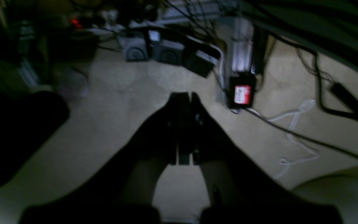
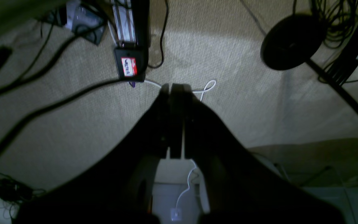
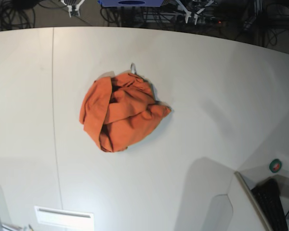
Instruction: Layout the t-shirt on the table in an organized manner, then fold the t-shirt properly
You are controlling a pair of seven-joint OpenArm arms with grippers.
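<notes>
- The t-shirt (image 3: 119, 111) is seen in plain bright orange, unpatterned, with darker orange shading in its folds.
- The desk (image 3: 197, 86) is shown in smooth white, crossed by a thin dark seam line (image 3: 53, 96); soft grey shadows are cast across its lower right part.
- The left hand (image 1: 187, 96) is rendered black against a beige, finely textured carpet (image 1: 110, 102).
- The right hand (image 2: 170, 87) is likewise black, over the same beige carpet (image 2: 228, 62).
- A red-and-white label (image 1: 242, 95) is seen on a black box in the left wrist view.
- A white cord (image 1: 294, 124) and black cables (image 2: 42, 109) are seen lying on the carpet.
</notes>
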